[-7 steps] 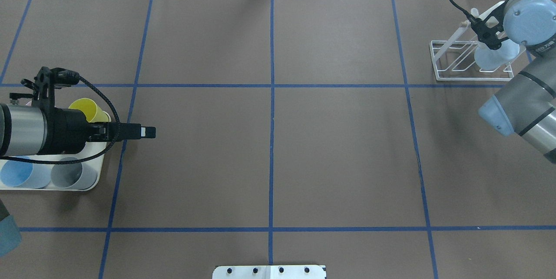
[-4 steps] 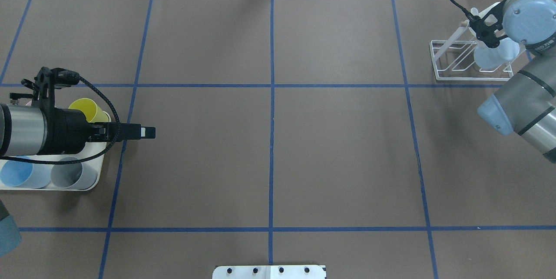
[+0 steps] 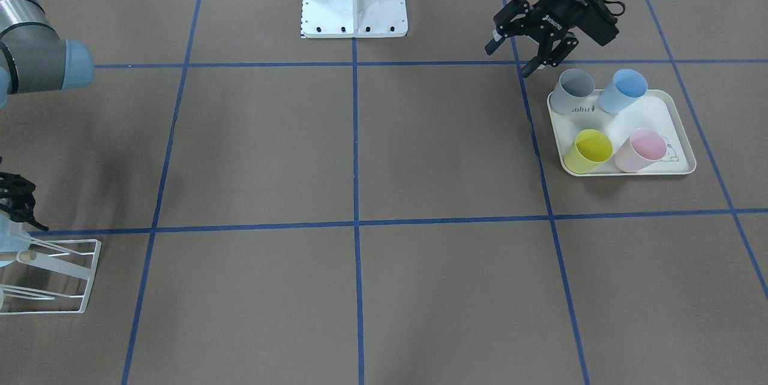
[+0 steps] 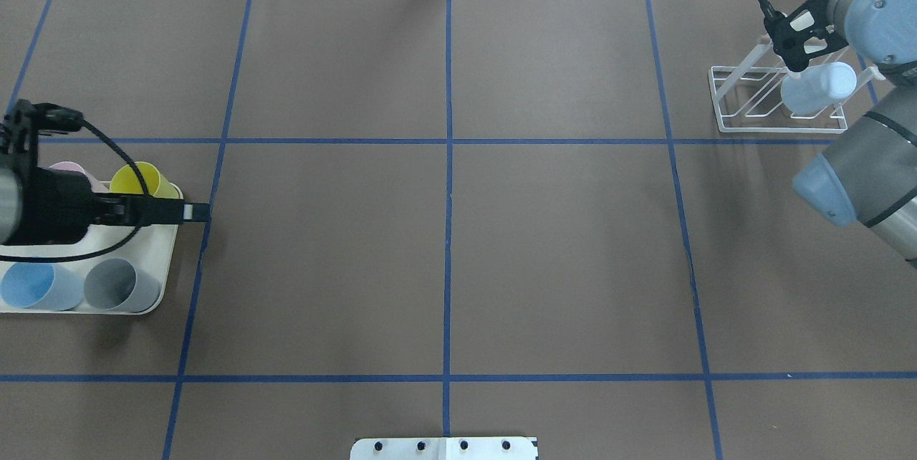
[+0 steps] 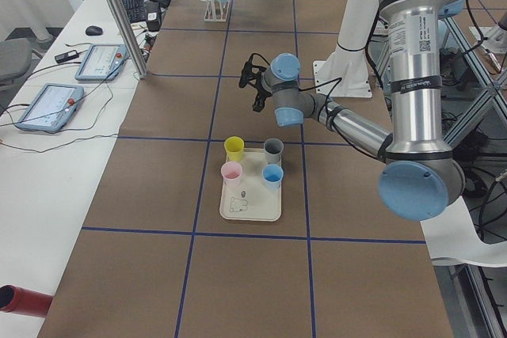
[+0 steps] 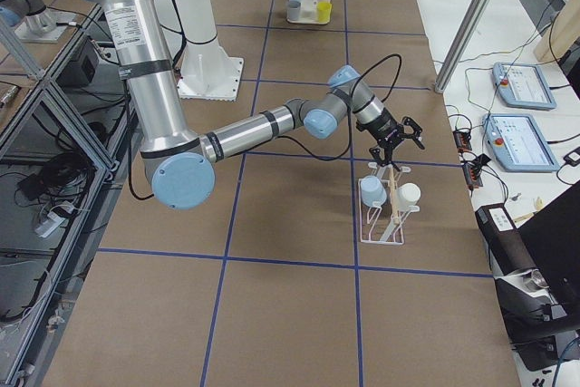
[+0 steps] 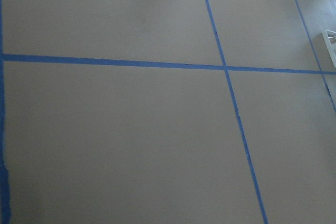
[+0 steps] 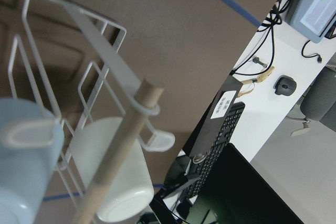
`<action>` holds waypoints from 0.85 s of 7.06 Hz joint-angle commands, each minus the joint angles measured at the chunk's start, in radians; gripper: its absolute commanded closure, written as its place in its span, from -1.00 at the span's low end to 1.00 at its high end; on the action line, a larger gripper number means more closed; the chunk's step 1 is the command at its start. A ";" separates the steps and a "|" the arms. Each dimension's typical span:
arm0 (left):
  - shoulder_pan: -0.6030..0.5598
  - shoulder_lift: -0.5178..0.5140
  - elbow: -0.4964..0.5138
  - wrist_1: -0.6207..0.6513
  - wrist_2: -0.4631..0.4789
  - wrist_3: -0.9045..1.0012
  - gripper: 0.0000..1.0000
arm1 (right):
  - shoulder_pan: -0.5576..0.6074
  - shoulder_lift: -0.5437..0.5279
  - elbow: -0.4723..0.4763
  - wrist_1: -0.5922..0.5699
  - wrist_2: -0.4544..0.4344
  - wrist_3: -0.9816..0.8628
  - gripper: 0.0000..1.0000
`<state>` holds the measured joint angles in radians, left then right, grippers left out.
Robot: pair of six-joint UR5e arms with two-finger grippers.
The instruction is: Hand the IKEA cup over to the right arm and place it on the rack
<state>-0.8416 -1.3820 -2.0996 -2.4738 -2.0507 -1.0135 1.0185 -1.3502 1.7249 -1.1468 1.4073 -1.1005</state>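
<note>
ROBOTIQ on left end effector [image 3: 511, 59]

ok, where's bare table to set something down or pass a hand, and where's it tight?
Free: the whole middle of the table, from tray to rack. Tight: the tray, carrying four cups with the left gripper above its edge; the rack, holding two cups, right gripper just above.

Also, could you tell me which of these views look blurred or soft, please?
Front-facing view: the right gripper, at the edge above the rack, is smeared. Right wrist view: the near pale blue cup and wooden rod are soft. Overhead view: the left gripper is motion-blurred, the rest crisp, faint shadow by the tray.
</note>
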 commanded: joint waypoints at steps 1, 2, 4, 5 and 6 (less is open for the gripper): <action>-0.162 0.136 0.022 -0.002 -0.019 0.302 -1.00 | -0.015 -0.067 0.115 0.008 0.190 0.349 -0.99; -0.215 0.156 0.079 -0.014 -0.013 0.428 -1.00 | -0.073 -0.104 0.178 0.009 0.212 0.526 -0.99; -0.218 0.164 0.181 -0.091 -0.006 0.455 -1.00 | -0.211 -0.118 0.267 0.009 0.217 0.875 -0.99; -0.217 0.141 0.258 -0.144 -0.008 0.451 -1.00 | -0.269 -0.113 0.307 0.009 0.217 1.022 -0.99; -0.217 0.103 0.304 -0.157 -0.008 0.434 -1.00 | -0.325 -0.106 0.338 0.007 0.213 1.142 -0.99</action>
<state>-1.0581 -1.2431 -1.8629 -2.5978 -2.0583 -0.5680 0.7644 -1.4620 2.0205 -1.1386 1.6226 -0.1231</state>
